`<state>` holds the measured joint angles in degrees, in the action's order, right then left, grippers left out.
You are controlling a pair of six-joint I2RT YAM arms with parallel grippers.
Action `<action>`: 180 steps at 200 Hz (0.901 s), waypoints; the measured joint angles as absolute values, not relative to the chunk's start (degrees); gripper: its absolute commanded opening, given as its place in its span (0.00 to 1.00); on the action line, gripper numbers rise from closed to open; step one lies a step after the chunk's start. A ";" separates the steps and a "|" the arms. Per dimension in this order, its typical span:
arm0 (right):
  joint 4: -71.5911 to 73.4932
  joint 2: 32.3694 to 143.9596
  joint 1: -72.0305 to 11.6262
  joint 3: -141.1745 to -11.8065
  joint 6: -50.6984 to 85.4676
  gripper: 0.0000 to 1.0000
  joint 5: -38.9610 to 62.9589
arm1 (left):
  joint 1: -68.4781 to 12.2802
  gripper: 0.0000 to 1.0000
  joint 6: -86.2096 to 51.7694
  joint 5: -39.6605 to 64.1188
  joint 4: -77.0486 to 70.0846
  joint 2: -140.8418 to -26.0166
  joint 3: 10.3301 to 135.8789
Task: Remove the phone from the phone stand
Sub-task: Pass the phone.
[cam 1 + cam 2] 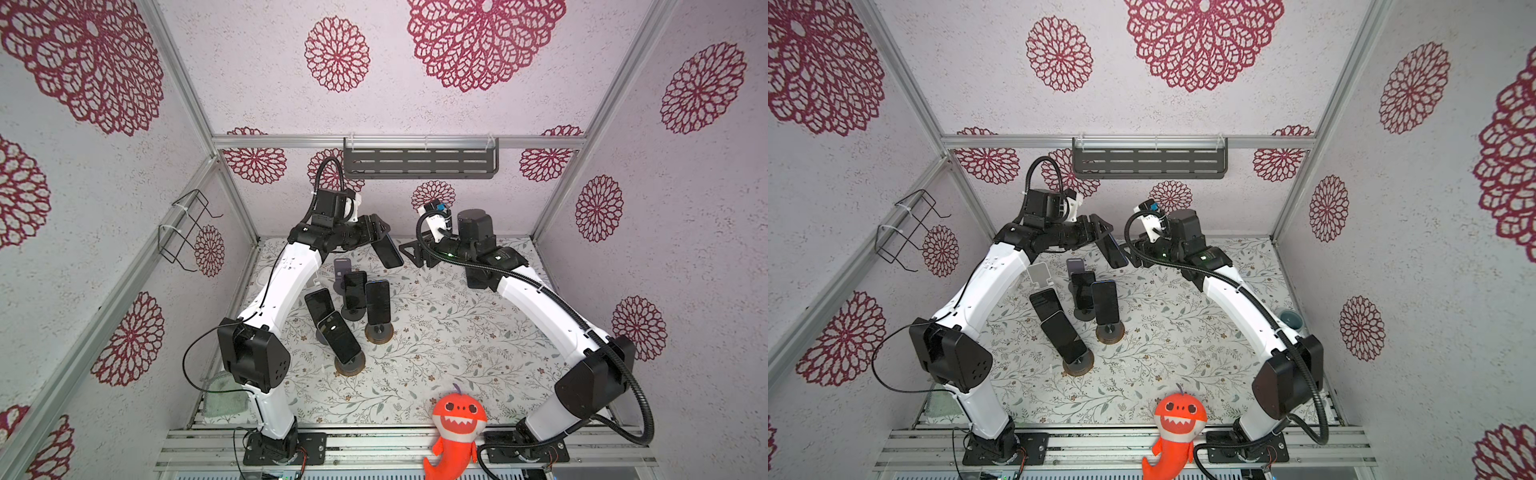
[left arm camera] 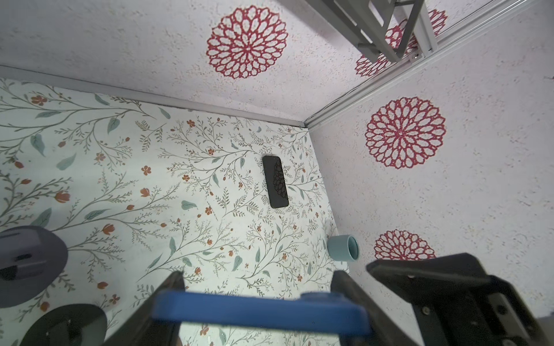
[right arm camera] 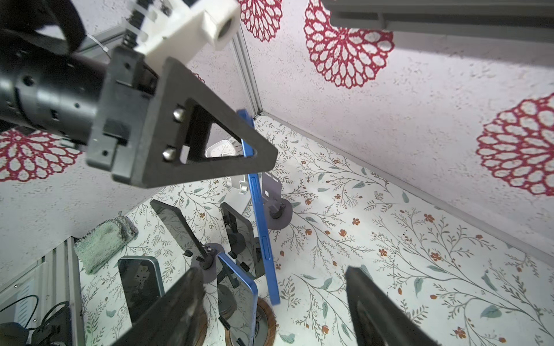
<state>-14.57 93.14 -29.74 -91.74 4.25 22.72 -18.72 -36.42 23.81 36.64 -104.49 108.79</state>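
Since the blue phone [image 1: 386, 249] hung tilted in the air just past the empty purple stand [image 1: 341, 266], clear of its cradle, my left end effector [image 1: 380, 233] was clamped on its upper end to carry it. My right end effector [image 1: 417, 255] was moving in on the phone, farther from that stand, jaws apart and empty, probably for a handover.

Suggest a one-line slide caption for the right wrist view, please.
Left gripper holds the blue phone edge-on over the docked phones; right gripper open in the foreground.

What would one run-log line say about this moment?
left gripper: shut on blue phone, held above table | right gripper: open, empty, beside it | other phones: four on stands
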 measured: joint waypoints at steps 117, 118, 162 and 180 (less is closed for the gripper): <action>-12.23 98.48 -30.46 -91.77 5.96 0.45 23.07 | -18.46 0.65 -37.78 25.56 33.67 -104.49 108.75; -12.19 98.48 -30.46 -91.77 5.89 0.45 23.09 | -18.46 0.65 -37.78 25.58 33.67 -104.49 108.75; -11.16 99.18 -30.55 -91.77 7.16 0.32 24.34 | -17.96 0.66 -38.35 26.39 32.32 -104.49 107.59; -10.72 99.24 -30.59 -91.77 7.33 0.23 24.84 | -17.93 0.66 -38.72 26.52 31.90 -104.49 107.24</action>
